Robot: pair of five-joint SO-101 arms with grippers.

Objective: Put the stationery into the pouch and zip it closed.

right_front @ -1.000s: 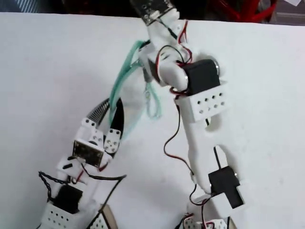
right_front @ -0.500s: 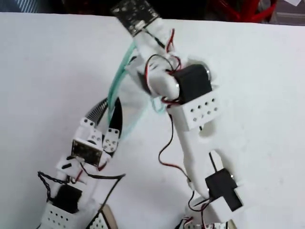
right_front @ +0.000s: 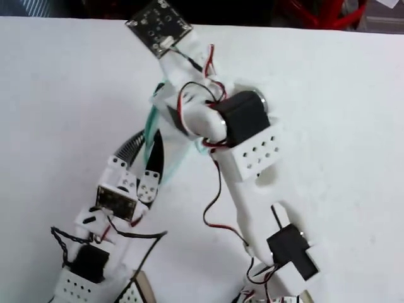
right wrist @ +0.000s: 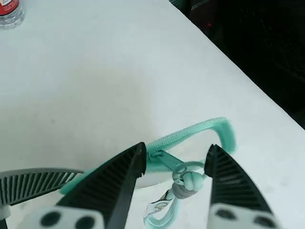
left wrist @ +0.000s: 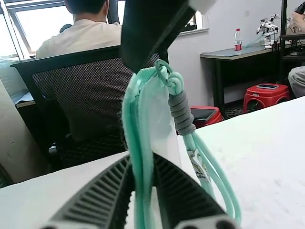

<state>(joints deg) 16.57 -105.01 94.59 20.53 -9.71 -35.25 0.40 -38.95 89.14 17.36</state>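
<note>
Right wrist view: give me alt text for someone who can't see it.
The right gripper, jaws open, straddles the zipper pull of a mint-green pouch against a white table. The left gripper grips the pouch's other end.

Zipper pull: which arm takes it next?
Right, probably. The right gripper straddles the zipper pull, jaws open; the left gripper is shut on the pouch, anchoring it.

White table (right_front: pixel 341 88) filled the scene | black mesh chair (left wrist: pixel 81 90) sat beyond it | red stool (left wrist: pixel 267 93) stood beside a dark desk (left wrist: pixel 228 53) bearing a bottle (left wrist: pixel 237 39)
</note>
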